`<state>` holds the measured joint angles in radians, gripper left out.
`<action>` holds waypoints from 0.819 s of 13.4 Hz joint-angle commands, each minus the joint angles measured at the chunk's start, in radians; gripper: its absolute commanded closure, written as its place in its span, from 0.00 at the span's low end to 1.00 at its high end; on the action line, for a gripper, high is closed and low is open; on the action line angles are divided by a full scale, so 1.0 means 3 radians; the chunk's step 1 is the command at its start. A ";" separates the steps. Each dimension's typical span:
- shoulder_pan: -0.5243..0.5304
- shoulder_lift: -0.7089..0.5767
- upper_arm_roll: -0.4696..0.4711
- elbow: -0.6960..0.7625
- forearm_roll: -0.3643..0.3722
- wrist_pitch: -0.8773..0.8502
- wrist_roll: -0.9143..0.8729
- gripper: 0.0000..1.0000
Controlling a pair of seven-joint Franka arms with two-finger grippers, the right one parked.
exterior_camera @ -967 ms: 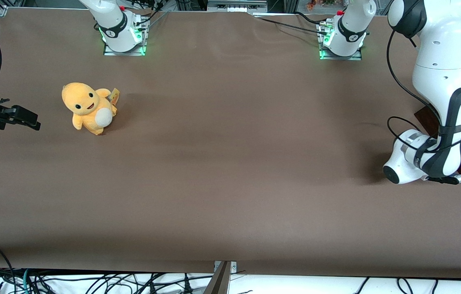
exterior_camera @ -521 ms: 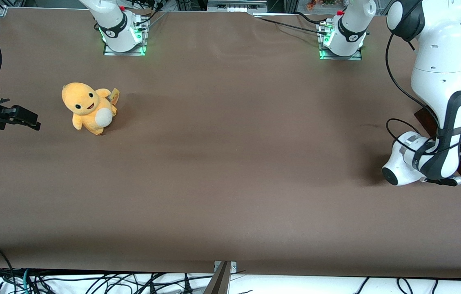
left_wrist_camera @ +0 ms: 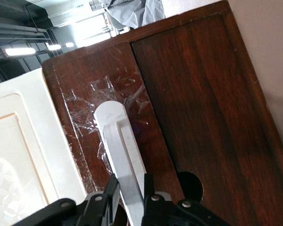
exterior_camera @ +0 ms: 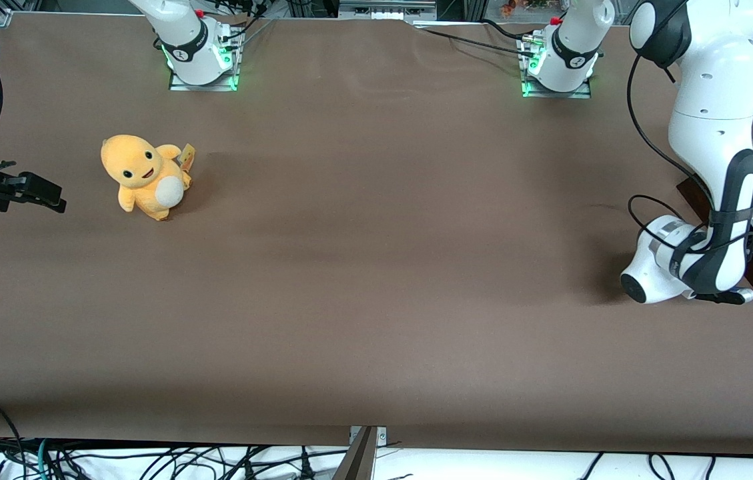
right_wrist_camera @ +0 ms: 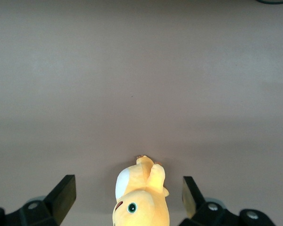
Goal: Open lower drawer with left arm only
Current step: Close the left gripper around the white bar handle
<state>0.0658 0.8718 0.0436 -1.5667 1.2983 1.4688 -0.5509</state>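
Gripper [left_wrist_camera: 130, 197]: black fingers [left_wrist_camera: 111, 188] closed on the white bar handle [left_wrist_camera: 120, 150] of the lower drawer [left_wrist_camera: 198, 108], one finger touching each side of the bar. The drawer stands at the working arm's end of the table [exterior_camera: 376, 267]; the left arm [exterior_camera: 709, 133] bends low in front of it. Drawer front is dark reddish-brown wood, glossy, with crinkled clear tape around the rounded handle end. A cream-white panel [left_wrist_camera: 23, 150] adjoins the front. The brown table surface is broad and smooth. A yellow plush toy [exterior_camera: 144, 175] sits toward the parked arm's end, well apart.
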 commanded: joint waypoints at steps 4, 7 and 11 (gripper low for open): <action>-0.0142 0.0095 -0.0028 0.0185 -0.0073 -0.0033 0.0134 0.87; -0.0199 0.0116 -0.0028 0.0227 -0.0145 -0.0044 0.0134 0.87; -0.0265 0.0126 -0.0028 0.0277 -0.0247 -0.0044 0.0139 0.88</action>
<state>0.0193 0.8849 0.0388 -1.5355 1.2689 1.4592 -0.5538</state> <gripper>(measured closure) 0.753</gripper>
